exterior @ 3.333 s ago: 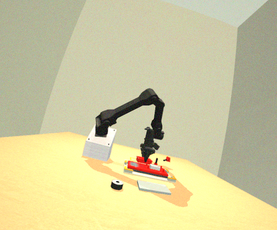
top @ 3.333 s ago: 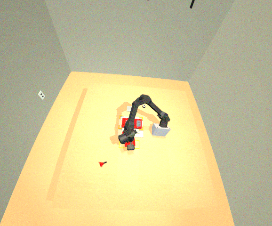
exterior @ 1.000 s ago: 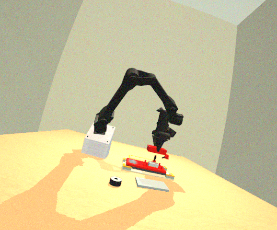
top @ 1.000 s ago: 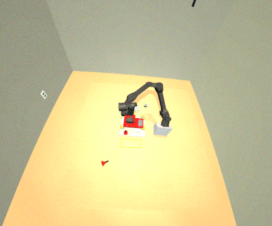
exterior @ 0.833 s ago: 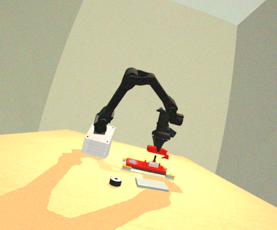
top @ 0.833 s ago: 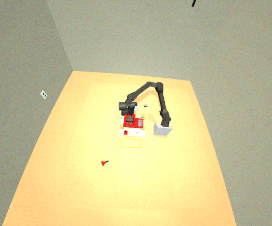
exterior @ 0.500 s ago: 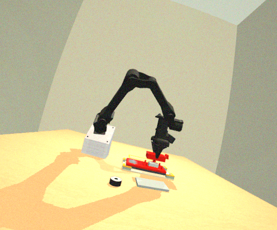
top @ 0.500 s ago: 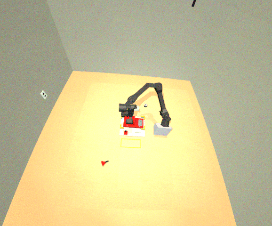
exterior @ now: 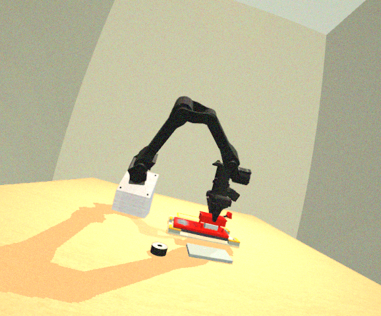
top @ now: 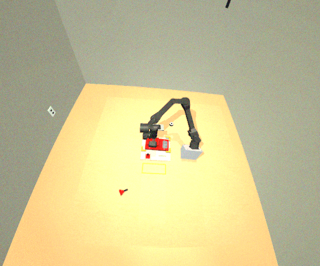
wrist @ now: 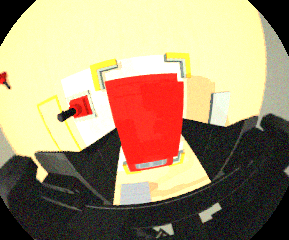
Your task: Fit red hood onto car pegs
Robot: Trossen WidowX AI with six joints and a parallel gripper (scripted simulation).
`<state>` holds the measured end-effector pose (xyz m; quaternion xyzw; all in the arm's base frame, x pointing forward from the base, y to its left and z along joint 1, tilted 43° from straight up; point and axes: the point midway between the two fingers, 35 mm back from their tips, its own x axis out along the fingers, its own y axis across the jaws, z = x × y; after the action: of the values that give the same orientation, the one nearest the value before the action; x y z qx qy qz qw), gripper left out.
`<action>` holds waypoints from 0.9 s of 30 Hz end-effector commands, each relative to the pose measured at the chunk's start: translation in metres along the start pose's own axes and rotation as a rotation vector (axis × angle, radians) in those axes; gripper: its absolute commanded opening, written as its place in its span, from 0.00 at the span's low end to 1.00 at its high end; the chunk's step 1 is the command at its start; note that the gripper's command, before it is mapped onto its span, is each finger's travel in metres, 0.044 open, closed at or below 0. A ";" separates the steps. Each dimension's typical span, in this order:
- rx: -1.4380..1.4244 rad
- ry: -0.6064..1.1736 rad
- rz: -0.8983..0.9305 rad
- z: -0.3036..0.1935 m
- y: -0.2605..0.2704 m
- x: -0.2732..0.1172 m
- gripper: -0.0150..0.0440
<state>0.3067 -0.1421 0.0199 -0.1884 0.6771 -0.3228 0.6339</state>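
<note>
- I have the gripper (top: 153,143) (exterior: 215,218) (wrist: 150,126) clamped on the red hood (top: 148,141) (exterior: 205,217) (wrist: 149,115), 1 finger along each side of it.
- I see the hood just above the car's deck, roof up, not sitting flat. From outside, the pale engine block (exterior: 211,226) shows below its lower edge. I can't tell how the 4 pegs line up with the 4 holes; the hood hides them from my wrist camera.
- Directly below is the red chassis (top: 162,148) (exterior: 190,226) (wrist: 151,163), lying in the jig (top: 169,151) (exterior: 234,241) (wrist: 104,67) with its yellow corner brackets.
- Beside the chassis, on a white surface, I have 1 small red piece (top: 148,155) (wrist: 81,106) with a black stub.
- On the other side, a flat grey plate (top: 161,127) (exterior: 209,253) (wrist: 220,108) lies on the table, near the jig.
- Near that plate is 1 black-sided disc (exterior: 158,249) with a white top.
- Past the small red piece, a yellow rectangle (top: 154,173) (wrist: 47,101) is outlined on the table.
- My arm's pale base (top: 189,154) (exterior: 132,204) (wrist: 135,192) stands apart from the jig.
- Well apart, beyond the rectangle, lies another red piece (top: 121,192) (wrist: 1,79) with a black stem.
</note>
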 end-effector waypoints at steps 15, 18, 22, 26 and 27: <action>-0.004 0.000 -0.006 0.000 -0.001 0.001 0.25; -0.004 0.000 -0.006 0.000 -0.001 0.001 0.25; -0.004 0.000 -0.006 0.000 -0.001 0.002 0.25; -0.004 0.000 -0.006 0.000 -0.001 0.004 0.25; -0.004 0.000 -0.006 0.000 -0.001 0.004 0.25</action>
<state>0.3067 -0.1439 0.0182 -0.1883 0.6768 -0.3228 0.6342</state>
